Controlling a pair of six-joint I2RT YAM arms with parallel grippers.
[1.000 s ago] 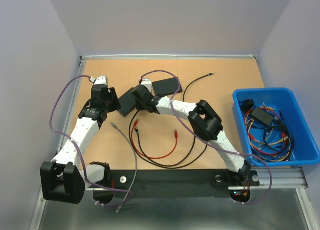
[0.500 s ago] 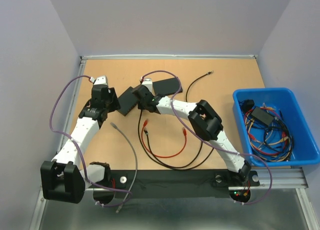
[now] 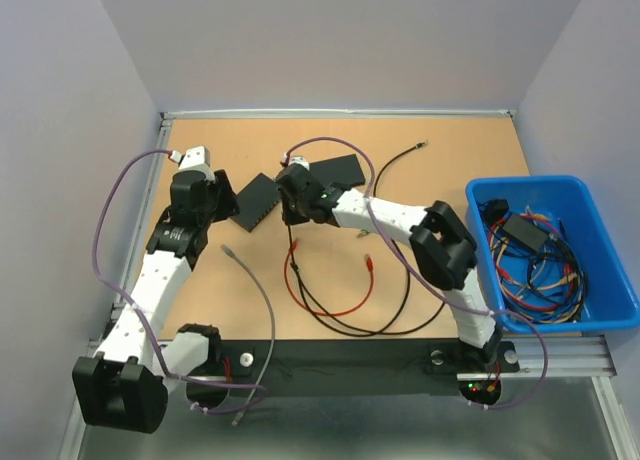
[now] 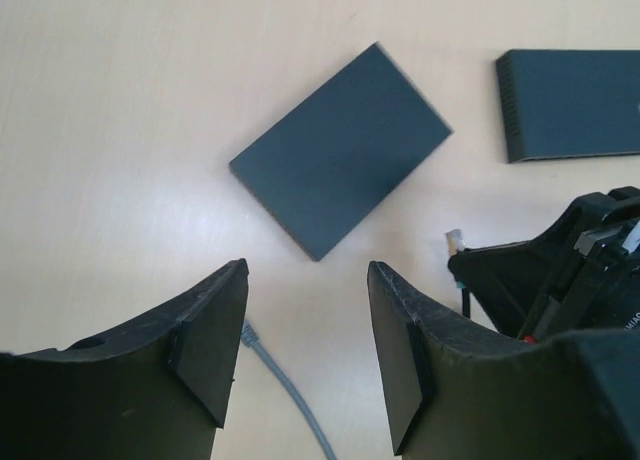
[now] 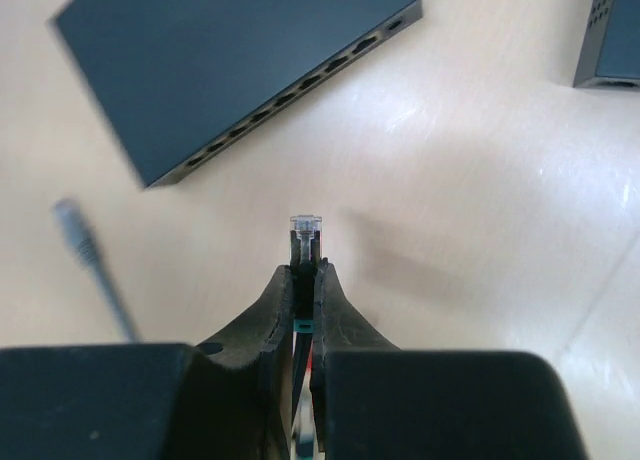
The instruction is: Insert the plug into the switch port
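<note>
We see right end effector (image 5: 305,272) pinching plug (image 5: 305,226), tip facing switch (image 5: 240,60) ports, apart. Left end effector (image 4: 306,310) spread above bench (image 4: 120,130), near switch.

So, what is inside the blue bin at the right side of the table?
The blue bin holds a tangle of cables, black, orange and other colours, with a black box-shaped part on top. Whatever lies under the tangle is covered.

White arm links (image 3: 150,280), black joints (image 3: 445,250) and jaws, looping purple cables (image 3: 328,140).
</note>
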